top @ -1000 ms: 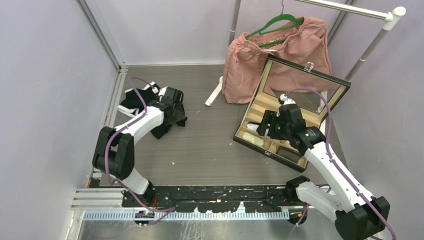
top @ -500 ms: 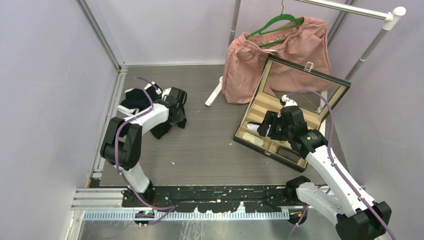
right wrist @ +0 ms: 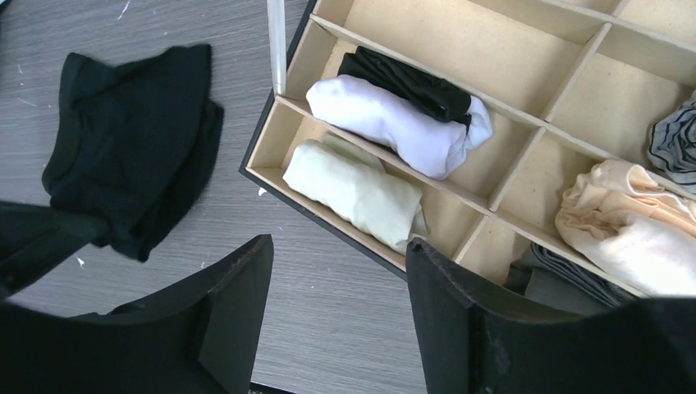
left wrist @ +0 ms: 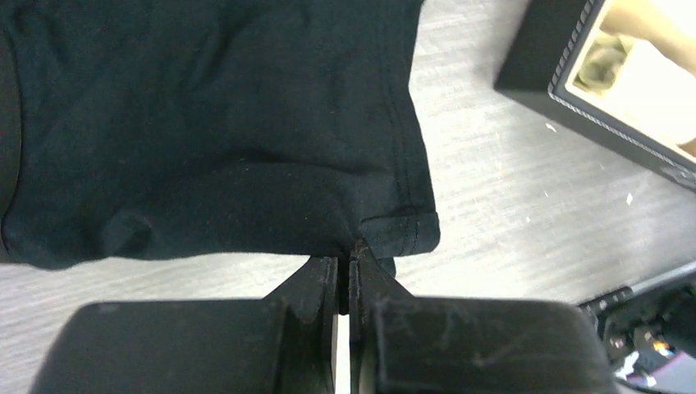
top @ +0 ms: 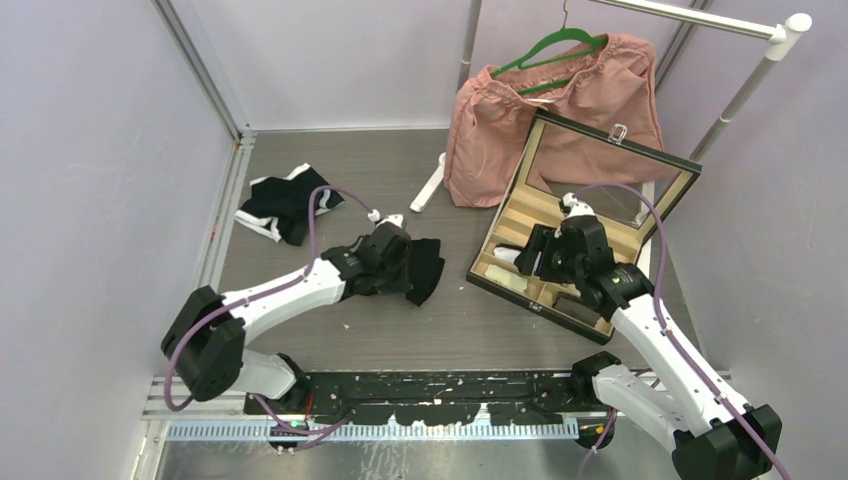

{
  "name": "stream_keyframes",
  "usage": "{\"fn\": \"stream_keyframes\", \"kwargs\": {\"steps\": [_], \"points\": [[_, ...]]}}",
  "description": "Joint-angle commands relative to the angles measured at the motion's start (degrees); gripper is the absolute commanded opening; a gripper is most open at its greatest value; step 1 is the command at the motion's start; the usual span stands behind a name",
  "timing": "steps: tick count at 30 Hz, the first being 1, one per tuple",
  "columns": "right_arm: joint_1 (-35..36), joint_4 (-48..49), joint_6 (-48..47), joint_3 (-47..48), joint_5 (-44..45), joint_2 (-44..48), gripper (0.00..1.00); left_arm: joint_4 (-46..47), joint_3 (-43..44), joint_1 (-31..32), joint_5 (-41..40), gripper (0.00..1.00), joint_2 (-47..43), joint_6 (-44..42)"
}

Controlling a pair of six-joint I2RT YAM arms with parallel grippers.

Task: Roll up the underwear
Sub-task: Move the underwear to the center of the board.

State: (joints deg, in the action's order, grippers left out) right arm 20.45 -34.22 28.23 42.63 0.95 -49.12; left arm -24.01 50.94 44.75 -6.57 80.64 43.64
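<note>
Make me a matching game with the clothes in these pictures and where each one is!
Things:
1. black underwear
2. black and white underwear
3. pink garment
4. white roll

Places:
A. in a compartment of the open box
B. hanging on the green hanger
C. pinched at its edge by the shut left gripper
D. lying by itself at the far left of the table

Pairs: 1-C, 2-D, 3-B, 4-A
</note>
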Motion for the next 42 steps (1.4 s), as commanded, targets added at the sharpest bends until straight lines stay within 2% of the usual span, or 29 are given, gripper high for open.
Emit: {"fn": "stream_keyframes", "kwargs": {"steps": [1,4,7,9,14,17,21,23,27,33,42], "points": [[-0.15,3.12,0.58,-0.8,-0.16,0.76,0.66,2.24,-4.65,2.06,4.65,0.01,-4.86,2.09],[-0.17,3.32,0.89,-0.91,-0.16,0.53,0.7,0.9,-8.56,3.66,4.54,0.07,-6.48,4.07],[-0.2,3.04,1.04,-0.67,0.29,0.15,0.72,-1.02,-11.95,3.94,4.09,0.28,-9.8,6.67],[-0.19,2.93,1.04,-0.49,1.19,0.23,0.72,-3.44,-12.74,3.94,2.24,0.37,-13.75,7.67],[-0.24,3.68,1.33,-0.24,1.02,0.1,0.73,-12.68,-10.08,3.29,-8.92,0.53,-24.67,9.22],[-0.17,4.43,1.75,-0.13,-1.29,-0.62,0.73,-14.97,-7.55,-0.27,-12.27,0.59,-26.15,8.7],[-0.16,4.9,2.4,-0.34,-4.09,-1.74,0.72,-11.58,-5.07,-10.05,-6.42,0.57,-20.92,7.33],[-0.14,4.78,2.74,-0.53,-4.52,-1.92,0.72,-9.2,-3.2,-12.68,-5.02,0.55,-16.36,6.93],[-0.21,5.01,3.07,-1.09,-5.21,-1.54,0.72,-5.69,3.47,-13.03,-6.14,0.52,-5.7,5.96],[-0.19,4.1,2.98,-1.26,-5.81,-1.76,0.72,-7.42,14.75,-13.39,-11.62,0.49,9.89,6.16],[-0.17,3.63,2.11,-1.37,-5.85,-1.65,0.72,-8.66,19.09,-15.4,-13.04,0.51,20.15,7.07]]}}
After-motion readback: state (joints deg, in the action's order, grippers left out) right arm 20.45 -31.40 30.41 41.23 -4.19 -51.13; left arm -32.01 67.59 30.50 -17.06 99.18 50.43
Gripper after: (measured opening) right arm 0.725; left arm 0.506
